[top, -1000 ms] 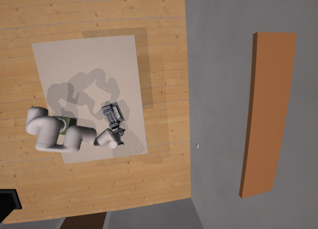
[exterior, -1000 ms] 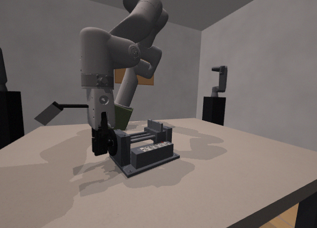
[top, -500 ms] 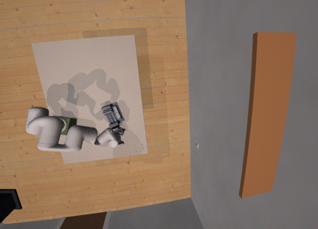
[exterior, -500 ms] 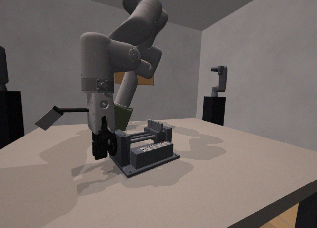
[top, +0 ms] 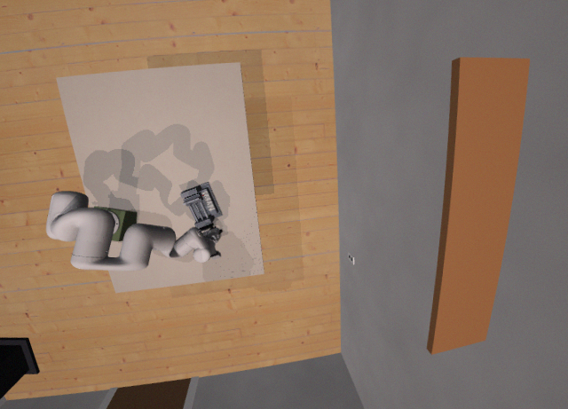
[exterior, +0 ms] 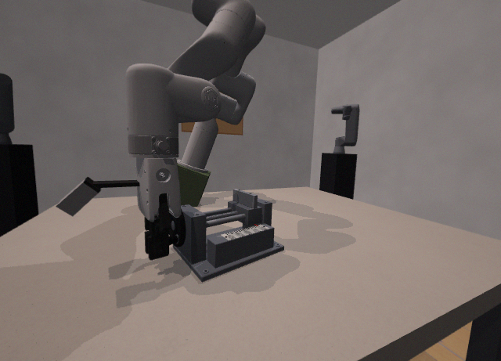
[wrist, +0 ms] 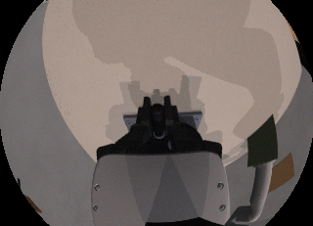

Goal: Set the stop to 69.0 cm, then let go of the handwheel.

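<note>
Nothing can be read: the pale scale strip (top: 208,200) (exterior: 244,231) carries marks too small to make out.

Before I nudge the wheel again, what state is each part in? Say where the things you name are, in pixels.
Gripper (top: 214,245) (exterior: 156,248) (wrist: 157,105): shut on the handwheel
Handwheel (top: 208,227) (exterior: 178,231) (wrist: 157,113): gripped
Stop (top: 191,197) (exterior: 245,199): toward the rods' far end from the wheel
Scale (top: 209,201) (exterior: 245,231): facing up, numbers unreadable
Base plate (exterior: 205,272) (wrist: 198,119): flat on the table (top: 151,93) (exterior: 364,276) (wrist: 64,55)
</note>
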Motion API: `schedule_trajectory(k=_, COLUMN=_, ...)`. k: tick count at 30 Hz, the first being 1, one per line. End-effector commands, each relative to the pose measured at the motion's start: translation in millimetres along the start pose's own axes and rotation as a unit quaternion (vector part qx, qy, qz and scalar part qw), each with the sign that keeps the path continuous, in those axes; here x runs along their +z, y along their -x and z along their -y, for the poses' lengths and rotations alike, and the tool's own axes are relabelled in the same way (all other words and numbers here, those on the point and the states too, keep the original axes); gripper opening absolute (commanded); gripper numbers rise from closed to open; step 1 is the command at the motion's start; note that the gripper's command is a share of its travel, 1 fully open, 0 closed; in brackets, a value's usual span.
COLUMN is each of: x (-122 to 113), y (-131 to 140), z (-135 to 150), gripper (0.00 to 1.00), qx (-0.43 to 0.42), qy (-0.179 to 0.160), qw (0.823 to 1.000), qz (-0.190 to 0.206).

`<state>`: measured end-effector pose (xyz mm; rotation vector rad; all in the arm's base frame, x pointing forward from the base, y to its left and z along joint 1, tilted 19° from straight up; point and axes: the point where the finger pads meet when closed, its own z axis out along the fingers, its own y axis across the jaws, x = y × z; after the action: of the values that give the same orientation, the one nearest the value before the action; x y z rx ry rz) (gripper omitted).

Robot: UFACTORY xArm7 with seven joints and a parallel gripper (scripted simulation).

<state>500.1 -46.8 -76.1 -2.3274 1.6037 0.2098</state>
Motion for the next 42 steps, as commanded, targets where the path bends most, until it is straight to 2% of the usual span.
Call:
schedule_trajectory(k=1, x=0.5, y=-1.5, z=-1.5, gripper=0.06, qx=0.000, qy=-0.002, qw=1.000, qz=-0.001)
schedule_trajectory(k=23, x=6.6, y=-1.5, z=-26.3, gripper=0.06, qx=0.000, qy=-0.002, qw=1.000, qz=-0.001)
schedule_trajectory(k=42, x=-10.4, y=-1.4, z=-45.1, gripper=0.06, qx=0.000, qy=-0.002, qw=1.000, qz=-0.001)
